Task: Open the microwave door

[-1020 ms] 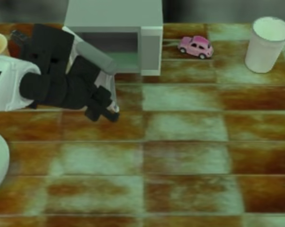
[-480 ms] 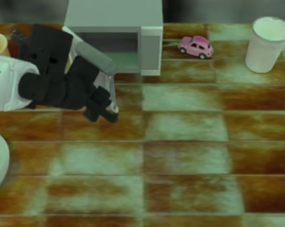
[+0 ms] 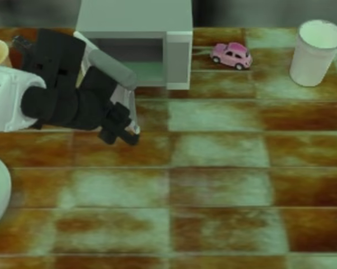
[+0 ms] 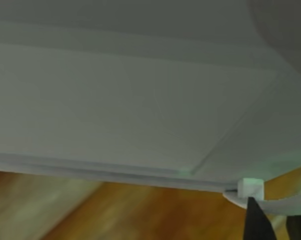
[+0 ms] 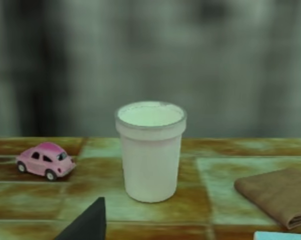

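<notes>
A desk (image 3: 213,185) of rust-brown and pale green tiles fills the top view, backed by a blurred grey wall. At its far edge, left of centre, stands the boxy light grey-white microwave (image 3: 136,19), its greyish-green cavity exposed. The pale grey-white microwave door (image 3: 113,68) is swung out toward the left, edge-on from above, and much of it is covered by the black left arm. The left hand (image 3: 123,130) sits at the door's free edge near the desk surface; in the left wrist view one dark finger (image 4: 254,222) rises to a small white tab on the door's rim, but I cannot tell whether the fingers are pinching it. That view is otherwise filled by the door's flat panel (image 4: 130,105).

Right of the microwave lie a small pink toy car (image 3: 232,55) and, well apart near the right edge, a white plastic cup (image 3: 316,51). The right hand is out of the top view; the right wrist view shows only a dark tip of it, so its state is unclear. A folded brown cloth (image 5: 280,195) is cut off there. The near half of the desk lies open.
</notes>
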You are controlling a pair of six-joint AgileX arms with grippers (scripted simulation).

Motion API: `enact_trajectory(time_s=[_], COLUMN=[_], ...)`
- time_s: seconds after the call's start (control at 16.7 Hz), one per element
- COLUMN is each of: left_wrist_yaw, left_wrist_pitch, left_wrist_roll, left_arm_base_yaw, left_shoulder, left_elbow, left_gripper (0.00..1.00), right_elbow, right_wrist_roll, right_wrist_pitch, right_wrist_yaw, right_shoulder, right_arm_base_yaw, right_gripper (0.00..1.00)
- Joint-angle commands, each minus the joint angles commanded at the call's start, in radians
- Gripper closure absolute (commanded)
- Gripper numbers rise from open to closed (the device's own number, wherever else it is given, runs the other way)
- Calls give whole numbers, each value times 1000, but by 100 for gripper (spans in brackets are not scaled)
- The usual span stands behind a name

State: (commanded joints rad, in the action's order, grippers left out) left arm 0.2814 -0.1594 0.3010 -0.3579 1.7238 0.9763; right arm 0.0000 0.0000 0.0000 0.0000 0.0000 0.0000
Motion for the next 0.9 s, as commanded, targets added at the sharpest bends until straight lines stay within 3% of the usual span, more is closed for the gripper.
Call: enact_trajectory(time_s=[0.48,0.9], left_wrist_yaw=[0,49], left_wrist_pitch=[0,-22], left_wrist_roll=[0,67], left_arm_base_yaw=[0,30], left_shoulder=[0,-9], left_elbow=[0,-7], left_gripper=[100,100], right_elbow=[0,0], right_wrist_roll=[0,0], right_wrist_pitch=[0,0], right_wrist_yaw=[0,0], right_shoulder=[0,0], right_arm_base_yaw=[0,0], right_gripper=[0,0])
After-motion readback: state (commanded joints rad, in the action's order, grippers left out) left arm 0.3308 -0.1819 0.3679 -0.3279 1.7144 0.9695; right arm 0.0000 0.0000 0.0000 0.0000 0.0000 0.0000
